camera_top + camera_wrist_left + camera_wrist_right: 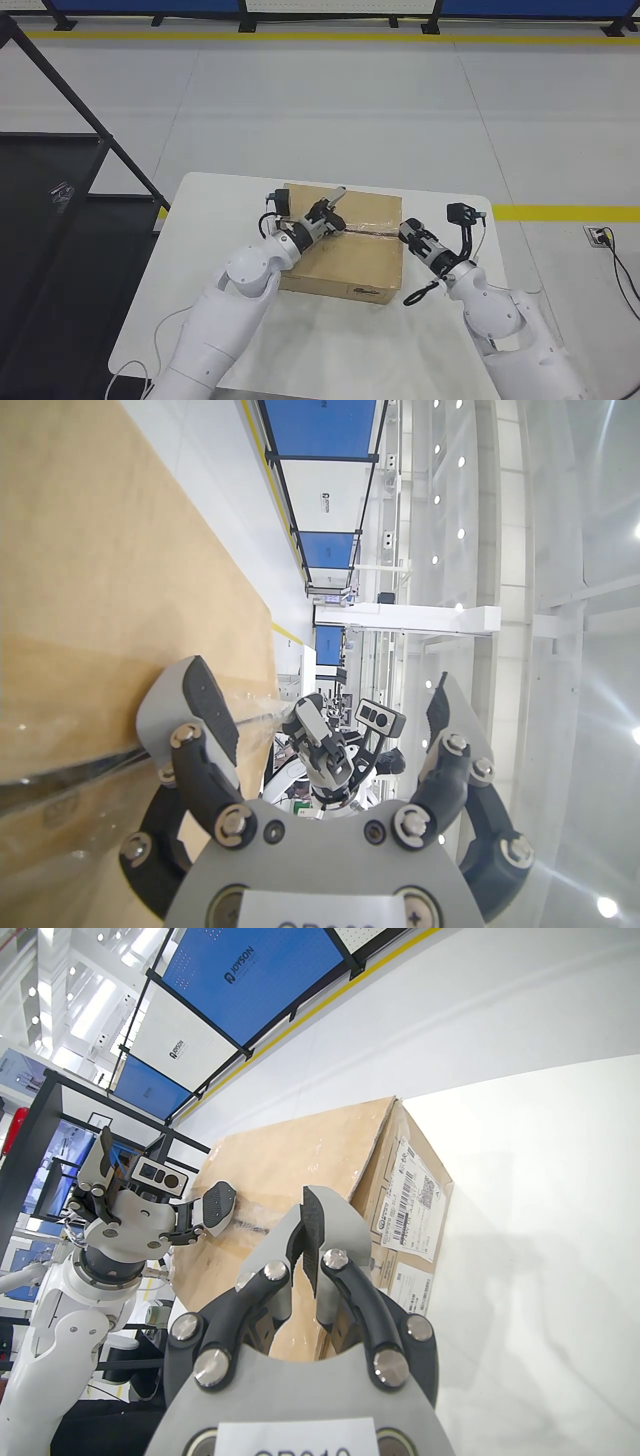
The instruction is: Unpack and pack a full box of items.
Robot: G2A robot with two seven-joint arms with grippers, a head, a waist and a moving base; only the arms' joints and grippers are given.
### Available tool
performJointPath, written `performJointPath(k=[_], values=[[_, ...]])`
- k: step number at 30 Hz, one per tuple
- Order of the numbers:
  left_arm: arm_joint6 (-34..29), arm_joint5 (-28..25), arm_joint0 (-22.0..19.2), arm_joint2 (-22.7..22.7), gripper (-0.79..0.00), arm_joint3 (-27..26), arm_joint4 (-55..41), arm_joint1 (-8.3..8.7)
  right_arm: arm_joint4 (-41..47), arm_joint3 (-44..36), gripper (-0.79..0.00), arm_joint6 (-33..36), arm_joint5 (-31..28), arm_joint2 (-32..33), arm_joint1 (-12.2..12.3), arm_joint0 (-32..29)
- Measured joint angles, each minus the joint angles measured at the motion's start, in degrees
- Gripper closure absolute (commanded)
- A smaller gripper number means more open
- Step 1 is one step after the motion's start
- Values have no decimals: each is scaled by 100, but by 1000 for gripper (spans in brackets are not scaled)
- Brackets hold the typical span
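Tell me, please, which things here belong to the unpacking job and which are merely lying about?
Job: brown taped cardboard box; left gripper, fingers open, one on its top; right gripper, fingers shut, at its edge.
Lying about: white table; black metal frame; yellow floor line.

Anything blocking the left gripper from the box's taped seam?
Nothing visible. The open left gripper has one finger pad on the cardboard box by the taped seam; the right gripper, shut, is at the seam's end.
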Motion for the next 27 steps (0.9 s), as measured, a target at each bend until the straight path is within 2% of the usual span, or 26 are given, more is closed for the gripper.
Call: performJointPath(k=[5,7,14,17,27], values=[[-1,-26,7,44,-785,15,-20,-33,-53,10,0,10,67,-27,-14,13],[16,-35,2,69,-785,42,-17,-50,-72,15,-71,10,95,-29,-18,18],[82,-58,-67,137,-785,208,-32,-109,-91,35,-111,55,169,-24,-31,23],[78,-69,-89,148,-785,252,-37,-128,-118,31,-154,55,217,-26,-37,23],[44,-77,-82,133,-785,245,-15,-163,-163,-36,-188,47,277,49,-44,-33]])
